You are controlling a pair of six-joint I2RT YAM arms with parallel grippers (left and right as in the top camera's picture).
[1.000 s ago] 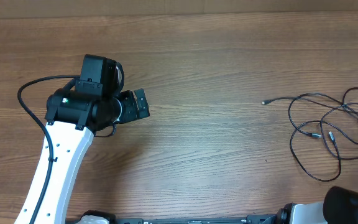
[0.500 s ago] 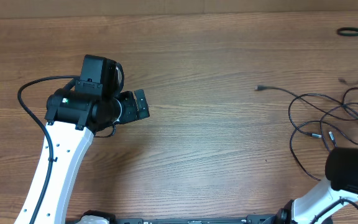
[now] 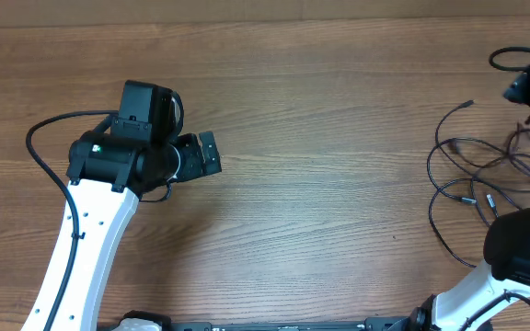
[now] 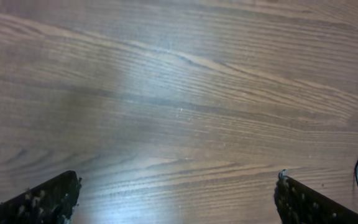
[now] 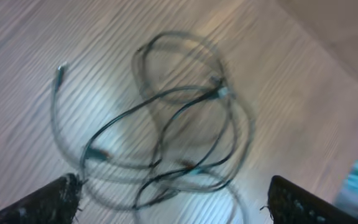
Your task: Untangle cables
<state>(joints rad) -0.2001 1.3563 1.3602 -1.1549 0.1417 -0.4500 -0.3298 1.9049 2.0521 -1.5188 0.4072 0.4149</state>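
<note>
A brown wood-grain counter (image 3: 339,184) fills the overhead view, and its far edge runs along the top of the frame. A wide stretch of open board lies between the two arms.

The white left arm with a black wrist (image 3: 90,239) rises from the near edge and stops over the left half of the counter, well apart from the cables. Its left tool (image 4: 176,193) points right. Its two dark fingers (image 4: 42,199) are spread wide at the bottom corners of the wrist view, with only wood grain between them.

The white right arm with black joints (image 3: 523,257) stands at the near right corner and reaches up along the right edge of the frame. The right tool (image 5: 176,199) hangs above the cables with its fingers far apart and nothing gripped. The wrist picture is blurred.

The thin black cables (image 3: 486,175) lie on the right side of the counter, close to the right edge of the frame and partly under the right arm. They form several loose, overlapping loops that cross each other near the middle, where small plugs show. One free strand curves up and left out of the tangle and ends in a small plug (image 3: 470,103). In the right wrist view, the loops (image 5: 173,137) lie flat on the wood near a counter edge at the upper right.
</note>
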